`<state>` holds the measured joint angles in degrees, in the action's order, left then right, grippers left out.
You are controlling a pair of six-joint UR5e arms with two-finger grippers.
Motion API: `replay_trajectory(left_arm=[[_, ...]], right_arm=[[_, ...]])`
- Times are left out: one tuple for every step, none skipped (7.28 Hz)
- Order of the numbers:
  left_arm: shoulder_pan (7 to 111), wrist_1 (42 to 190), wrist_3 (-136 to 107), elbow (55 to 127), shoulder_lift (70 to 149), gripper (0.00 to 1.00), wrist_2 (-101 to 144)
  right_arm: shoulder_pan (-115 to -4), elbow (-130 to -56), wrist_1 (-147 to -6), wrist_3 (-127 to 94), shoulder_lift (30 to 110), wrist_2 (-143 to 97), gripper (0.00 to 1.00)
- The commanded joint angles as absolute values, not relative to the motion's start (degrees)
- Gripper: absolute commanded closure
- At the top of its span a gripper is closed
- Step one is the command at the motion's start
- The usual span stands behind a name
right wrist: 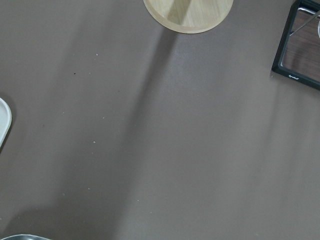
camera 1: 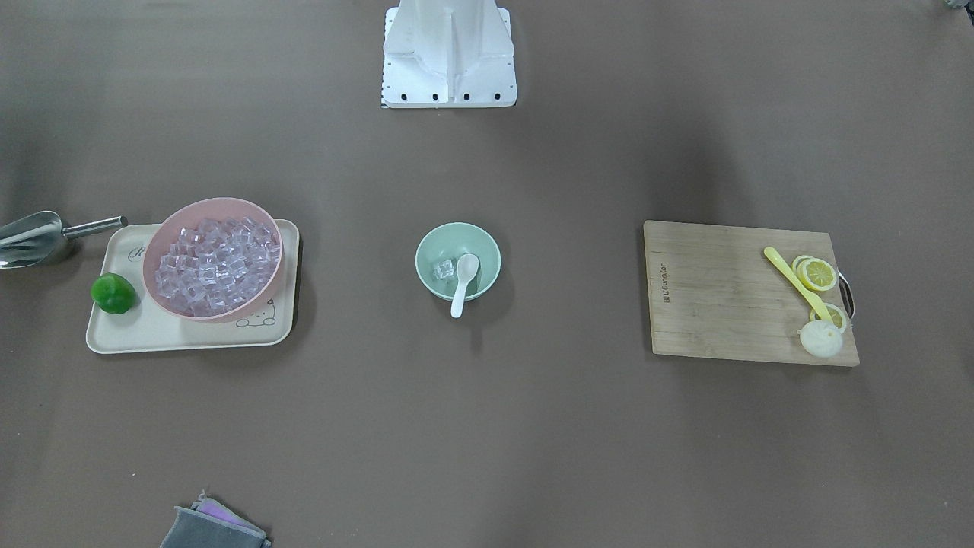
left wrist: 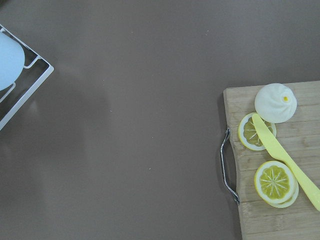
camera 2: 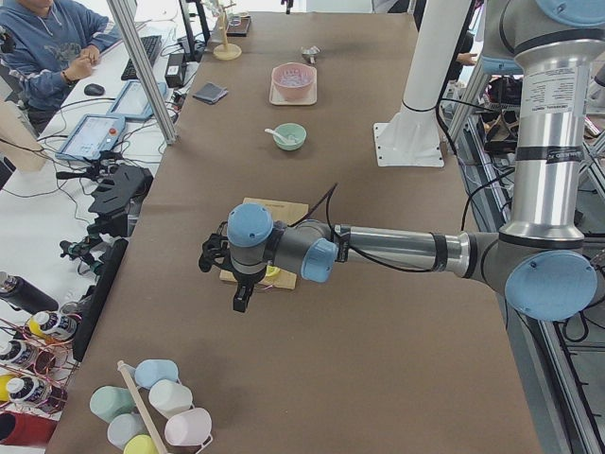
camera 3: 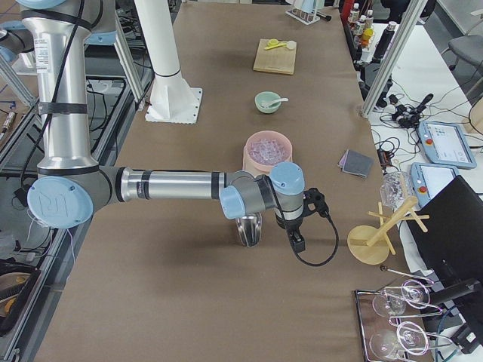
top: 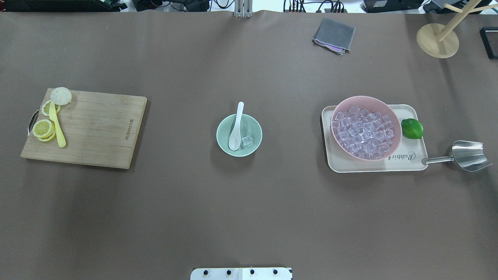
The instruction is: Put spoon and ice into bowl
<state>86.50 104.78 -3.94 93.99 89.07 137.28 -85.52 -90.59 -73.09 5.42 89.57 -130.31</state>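
White robot base (top: 241, 273) at six o'clock on brown bench (top: 155, 217), lab desks (camera 2: 66, 142) alongside, one bowl (top: 222, 129) at centre holding one spoon (top: 235, 132) and one ice cube (top: 247, 140), left gripper (camera 2: 210, 255) and right gripper (camera 3: 313, 202) wide open.

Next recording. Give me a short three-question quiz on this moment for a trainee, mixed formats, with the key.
1. True or false: the spoon lies with its scoop inside the mint-green bowl, handle over the rim.
2. The lime sits: A) on the cutting board; B) on the tray beside the pink bowl; C) in the mint-green bowl.
3. Short answer: with the ice beside the spoon, what is left of the task?
Key: 1 true; 2 B; 3 nothing, both are in the bowl.
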Motion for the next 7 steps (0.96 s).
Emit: replay_trajectory(left_arm=[[86.57, 104.85, -4.22, 94.3, 88.51, 0.02, 137.28], [86.57, 104.85, -4.22, 94.13, 88.94, 0.02, 137.29], [86.49, 104.85, -4.04, 93.7, 88.77, 0.02, 137.2], [86.66, 104.94, -4.13, 94.21, 88.33, 0.02, 137.2], [86.57, 104.85, -3.96, 93.96, 88.33, 0.02, 137.2], [86.66, 104.85, -3.96, 93.78, 88.24, 0.02, 137.2], [86.66, 104.85, -4.04, 93.95, 88.16, 0.02, 137.2]], right_arm=[[-85.52, -90.79, -73.04, 5.45, 90.08, -130.34, 0.0], [-85.52, -91.14, -72.95, 5.45, 90.35, -130.43, 0.0], [-85.52, -91.75, -72.95, 5.54, 90.87, -130.43, 0.0], [-85.52, -91.76, -72.95, 5.45, 90.97, -130.52, 0.0], [-85.52, -91.76, -72.95, 5.36, 90.97, -130.69, 0.0], [-85.52, -91.84, -72.6, 5.36, 90.97, -130.69, 0.0], [-85.52, -91.67, -72.6, 5.36, 90.97, -130.69, 0.0]])
